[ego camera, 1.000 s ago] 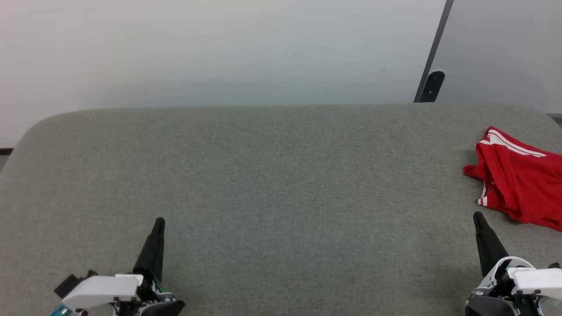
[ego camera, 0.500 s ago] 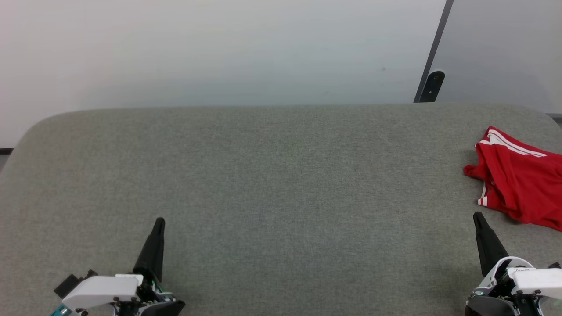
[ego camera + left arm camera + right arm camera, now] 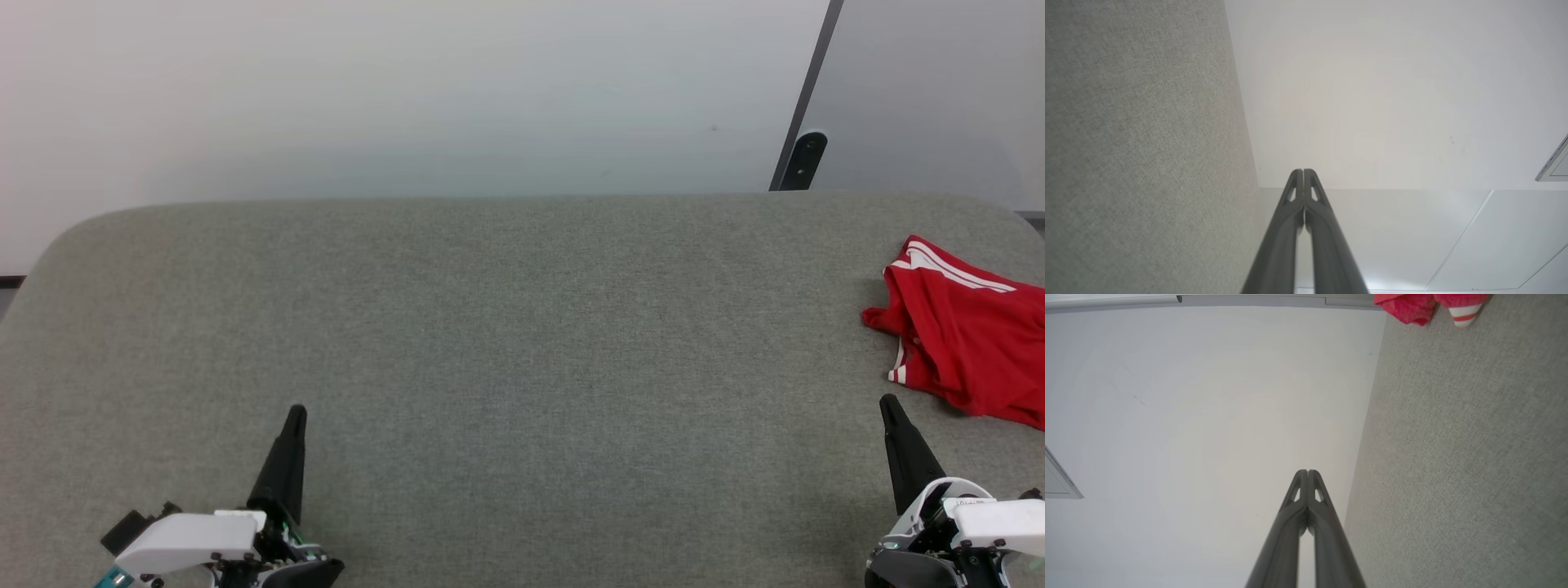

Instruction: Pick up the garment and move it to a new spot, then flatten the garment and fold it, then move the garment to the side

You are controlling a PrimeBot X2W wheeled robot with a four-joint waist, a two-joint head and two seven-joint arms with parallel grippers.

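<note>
My left jaws are pressed fully together, the two long dark fingers (image 3: 1284, 232) meeting tip to tip, and they have hold of nothing. My right jaws are the same: fingers (image 3: 1286, 539) closed flat against each other, nothing between them. Both pairs hang just above the grey cloth-covered tabletop (image 3: 522, 327), pointing away from me toward the pale wall (image 3: 408, 98) behind its far edge. The garment (image 3: 967, 335) lies in a crumpled red heap on the tabletop, just ahead of my right jaws and off to their outer side, near their tips but not touching them. White stripes run along the trim on its far side. It is well apart from my left jaws, with the whole bare width of the tabletop between them. From my right wrist the garment (image 3: 1404, 306) shows ahead of the closed tips and off to one side, a red-and-white striped edge (image 3: 1464, 314) poking out from the bunched red cloth onto the grey cloth.
</note>
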